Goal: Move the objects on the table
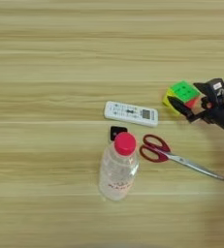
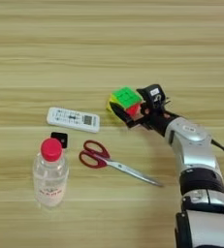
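The multicoloured puzzle cube [image 2: 124,98], green face up, rests on the table [image 2: 133,43] right of centre. My right gripper [image 2: 128,100] is starting to close on it, with one black finger along its near side and the other against its far right side. The clear bottle with a red cap [image 2: 49,174] stands upright at the lower left. A tiny black-faced box [image 2: 59,139] lies just behind the bottle. The silver forearm [image 2: 191,145] comes in from the lower right.
A white remote control [image 2: 73,119] lies left of the cube. Red-handled scissors [image 2: 108,161] lie between the bottle and my arm, blades pointing right.
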Robot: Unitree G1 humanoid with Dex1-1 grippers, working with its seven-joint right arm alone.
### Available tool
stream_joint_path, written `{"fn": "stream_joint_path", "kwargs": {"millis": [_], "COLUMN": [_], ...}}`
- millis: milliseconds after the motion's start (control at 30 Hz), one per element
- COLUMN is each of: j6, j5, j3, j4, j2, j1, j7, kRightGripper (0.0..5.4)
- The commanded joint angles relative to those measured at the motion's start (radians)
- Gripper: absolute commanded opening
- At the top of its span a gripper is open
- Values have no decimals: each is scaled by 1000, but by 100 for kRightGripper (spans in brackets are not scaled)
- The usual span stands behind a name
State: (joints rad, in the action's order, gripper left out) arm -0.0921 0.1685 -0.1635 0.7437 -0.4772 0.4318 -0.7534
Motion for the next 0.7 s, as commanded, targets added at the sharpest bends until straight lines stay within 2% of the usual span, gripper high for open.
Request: {"fn": "stream_joint_path", "kwargs": {"millis": [33, 400, 700], "j6": [23, 34, 18], "j5": [22, 17, 15], "j3": [-23, -15, -12], "j4": [-54, -49, -69], "j2": [-32, -33, -32], "j1": [84, 83, 82], "j7": [20, 25, 22], "kRightGripper": [463, 340, 334]}}
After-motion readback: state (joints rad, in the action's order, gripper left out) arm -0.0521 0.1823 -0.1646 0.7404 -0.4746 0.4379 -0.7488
